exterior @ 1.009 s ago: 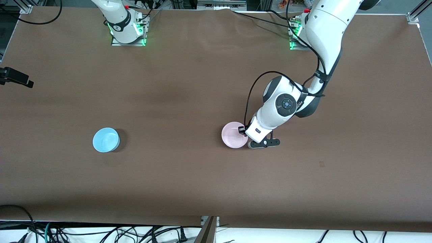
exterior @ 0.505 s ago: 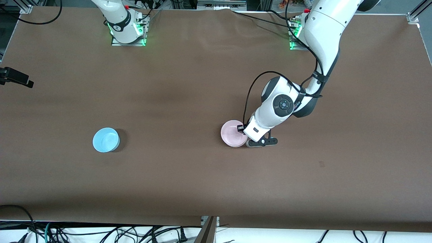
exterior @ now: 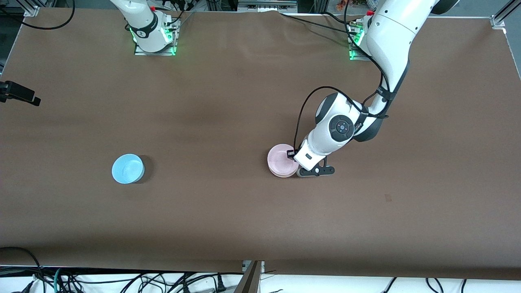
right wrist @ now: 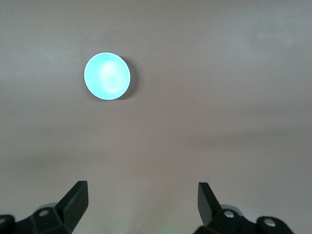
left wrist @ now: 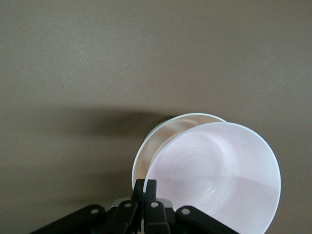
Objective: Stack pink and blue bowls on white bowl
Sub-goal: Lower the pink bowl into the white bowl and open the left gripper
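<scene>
Toward the right arm's end of the table, the blue bowl rests alone; the right gripper waits high over the table, fingers spread and empty. At the blue bowl's 3 o'clock, the left gripper pinches the pink bowl by its rim, offset over the white bowl. Centre the rims before releasing, or the pink bowl will likely seat tilted.
</scene>
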You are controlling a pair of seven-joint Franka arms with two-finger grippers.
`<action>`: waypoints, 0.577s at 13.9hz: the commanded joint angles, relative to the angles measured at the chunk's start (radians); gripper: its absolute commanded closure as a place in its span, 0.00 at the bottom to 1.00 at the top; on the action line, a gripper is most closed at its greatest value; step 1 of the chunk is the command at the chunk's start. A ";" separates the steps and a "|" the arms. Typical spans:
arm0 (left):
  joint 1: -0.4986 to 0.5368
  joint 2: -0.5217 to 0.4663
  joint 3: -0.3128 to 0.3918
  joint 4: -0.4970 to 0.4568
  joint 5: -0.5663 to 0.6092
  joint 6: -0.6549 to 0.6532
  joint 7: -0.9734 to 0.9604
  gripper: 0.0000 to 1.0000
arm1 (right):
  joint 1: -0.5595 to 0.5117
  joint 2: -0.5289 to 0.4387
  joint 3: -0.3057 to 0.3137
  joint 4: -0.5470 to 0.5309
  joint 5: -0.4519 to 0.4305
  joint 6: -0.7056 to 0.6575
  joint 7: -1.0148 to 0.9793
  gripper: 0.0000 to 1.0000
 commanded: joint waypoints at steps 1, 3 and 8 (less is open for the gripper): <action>0.009 -0.005 -0.004 -0.007 0.028 0.001 0.033 1.00 | -0.005 0.014 0.002 0.030 0.006 -0.021 -0.007 0.01; 0.010 -0.004 -0.004 -0.007 0.028 0.001 0.039 1.00 | -0.005 0.014 0.002 0.030 0.006 -0.021 -0.007 0.01; 0.013 0.002 -0.003 0.003 0.023 0.001 0.032 0.48 | -0.005 0.014 0.002 0.030 0.006 -0.021 -0.008 0.01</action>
